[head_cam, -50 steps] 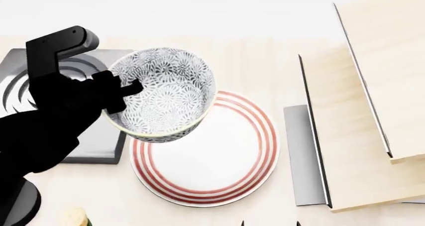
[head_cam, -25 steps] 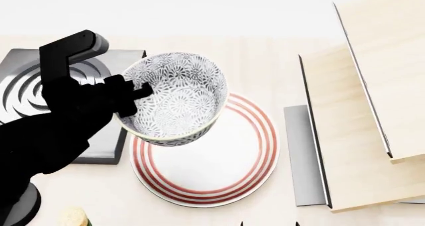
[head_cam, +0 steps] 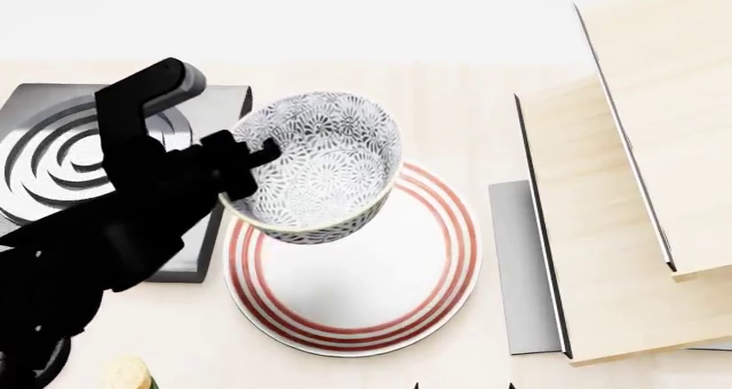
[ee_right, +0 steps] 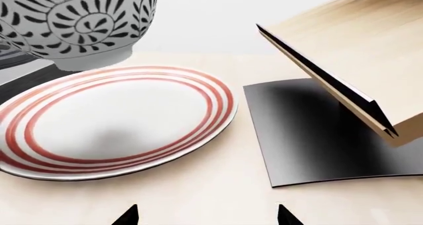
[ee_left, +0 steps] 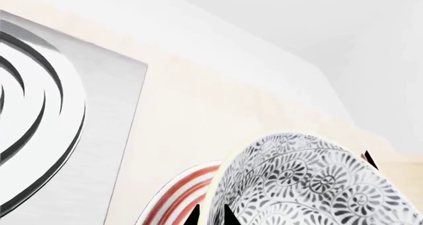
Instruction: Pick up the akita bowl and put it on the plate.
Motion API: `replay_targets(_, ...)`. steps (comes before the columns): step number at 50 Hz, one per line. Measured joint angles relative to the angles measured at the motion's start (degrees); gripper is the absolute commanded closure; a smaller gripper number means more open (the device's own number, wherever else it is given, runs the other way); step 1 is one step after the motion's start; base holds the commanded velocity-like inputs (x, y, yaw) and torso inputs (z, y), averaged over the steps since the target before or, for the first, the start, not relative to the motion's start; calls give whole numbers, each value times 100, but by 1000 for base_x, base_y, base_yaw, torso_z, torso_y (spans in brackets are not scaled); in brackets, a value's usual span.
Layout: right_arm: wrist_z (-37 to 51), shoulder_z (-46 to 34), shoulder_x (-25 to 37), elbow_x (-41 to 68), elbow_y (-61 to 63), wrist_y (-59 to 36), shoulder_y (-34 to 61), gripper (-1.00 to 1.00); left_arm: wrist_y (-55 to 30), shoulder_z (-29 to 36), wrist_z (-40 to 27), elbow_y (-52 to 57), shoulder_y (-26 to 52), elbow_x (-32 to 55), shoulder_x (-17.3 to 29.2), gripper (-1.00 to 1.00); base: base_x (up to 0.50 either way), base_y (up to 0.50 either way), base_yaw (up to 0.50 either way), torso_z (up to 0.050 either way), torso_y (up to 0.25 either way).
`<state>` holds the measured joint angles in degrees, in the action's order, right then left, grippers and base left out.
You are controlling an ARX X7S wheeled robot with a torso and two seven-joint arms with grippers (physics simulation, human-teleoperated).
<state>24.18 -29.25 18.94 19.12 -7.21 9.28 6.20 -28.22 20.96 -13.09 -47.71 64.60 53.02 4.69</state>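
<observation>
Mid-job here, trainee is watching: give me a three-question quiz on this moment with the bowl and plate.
1. True or false: the akita bowl rests flat on the plate.
2. Which gripper holds the bowl: A) left gripper B) right gripper
3. Fill in: beside the plate, on the robot's left, sits a grey stove ____.

Key: 1 false, it hangs tilted above the plate's far-left edge; 2 A; 3 burner.

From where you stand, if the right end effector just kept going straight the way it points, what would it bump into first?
Probably the plate: it lies just ahead, between the tips at the picture's edge. The akita bowl hangs above its far side, likely clear.
</observation>
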Motion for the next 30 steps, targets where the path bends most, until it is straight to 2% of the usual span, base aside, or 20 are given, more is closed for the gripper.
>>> replay_targets(13, -4, -26, -2, 3, -23, 4, 7, -100, 697, 278, 443, -1306, 383, 96, -307, 100, 0, 0, 0, 0, 0)
replay_targets(30, -8, -54, -8, 8, -53, 18, 18, -100, 1455, 1878, 677, -2276, 702, 1615, -431, 100, 0, 0, 0, 0, 1)
